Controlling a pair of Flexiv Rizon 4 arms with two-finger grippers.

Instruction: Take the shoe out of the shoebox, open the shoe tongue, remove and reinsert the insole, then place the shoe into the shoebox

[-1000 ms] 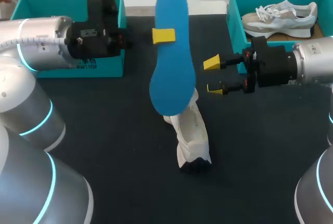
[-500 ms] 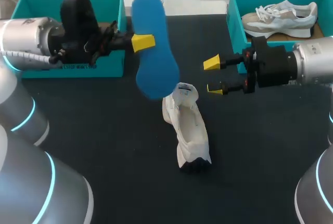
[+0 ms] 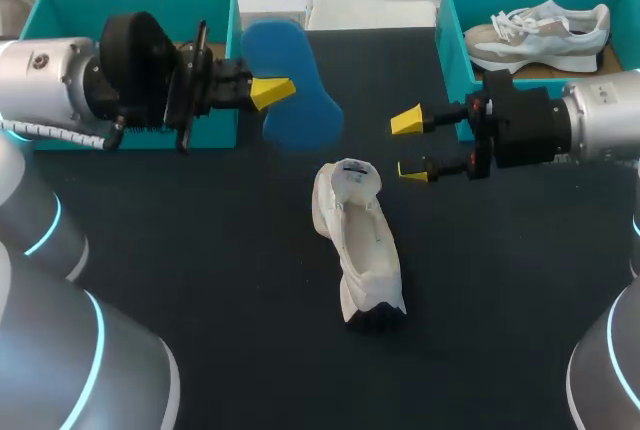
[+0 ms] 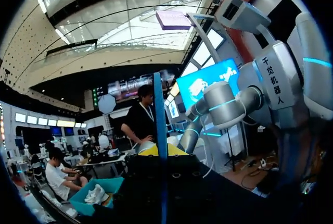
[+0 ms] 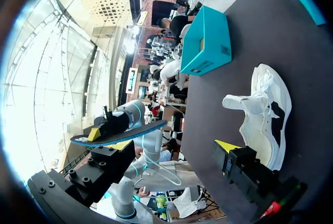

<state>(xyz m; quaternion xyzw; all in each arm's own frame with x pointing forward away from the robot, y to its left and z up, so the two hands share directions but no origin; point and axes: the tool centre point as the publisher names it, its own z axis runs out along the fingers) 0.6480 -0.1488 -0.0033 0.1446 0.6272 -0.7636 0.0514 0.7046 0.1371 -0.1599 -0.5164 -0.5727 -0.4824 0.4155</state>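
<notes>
A white shoe (image 3: pixel 357 240) lies on the dark table's middle, its opening facing the far side; it also shows ahead of my right gripper as the white shoe (image 5: pixel 263 112). My left gripper (image 3: pixel 270 92) is shut on a blue insole (image 3: pixel 295 90), held in the air beside the left teal shoebox (image 3: pixel 130 0). The left wrist view has the insole (image 4: pixel 160 125) edge-on between the yellow tips. My right gripper (image 3: pixel 410 146) stands open to the right of the shoe's opening, holding nothing. From the right wrist, the insole (image 5: pixel 125 132) stands upright, apart from the shoe.
A second teal shoebox (image 3: pixel 452 40) at the back right holds a grey and white sneaker (image 3: pixel 540 35), just behind my right arm. The left box (image 5: pixel 205 41) stands beyond the white shoe in the right wrist view.
My left arm swung the insole from above the shoe down and to the left, beside the left box. The right arm and the shoe stayed put.
</notes>
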